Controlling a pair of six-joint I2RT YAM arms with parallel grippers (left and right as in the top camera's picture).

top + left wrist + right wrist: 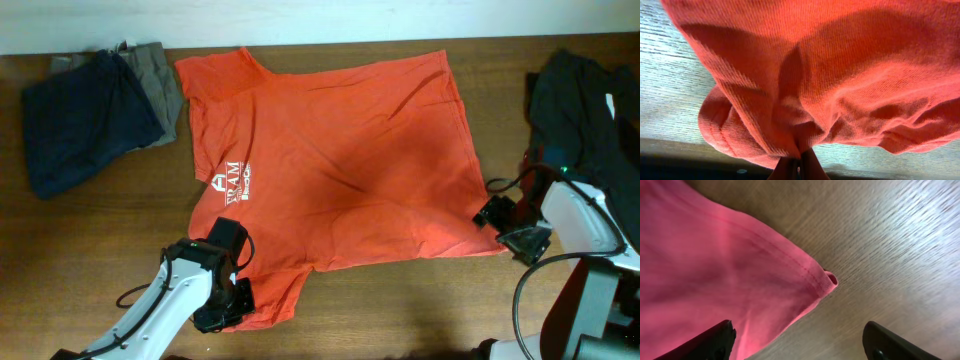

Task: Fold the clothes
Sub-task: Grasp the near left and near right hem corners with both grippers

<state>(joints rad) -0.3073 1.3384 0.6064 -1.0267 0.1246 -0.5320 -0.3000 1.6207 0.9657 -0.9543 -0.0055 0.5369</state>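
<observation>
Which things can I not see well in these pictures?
- Overhead: the white lettering on the orange T-shirt is too small to read.
- Overhead: the black garment is cut by the right edge.
- Left wrist: the left gripper is mostly cut off by the bottom edge.

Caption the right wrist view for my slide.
Open right gripper poised at the hemmed corner of the orange-red T-shirt on the wooden table.

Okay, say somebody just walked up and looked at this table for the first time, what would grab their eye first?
The big orange-red T-shirt, spread flat across the middle of the wooden table, stands out first. Next come the arms at its near edge: the left claw is pinched shut on a bunched sleeve, and the right claw stands open at the shirt's near right corner. A navy garment lies far left and a black garment far right.
</observation>
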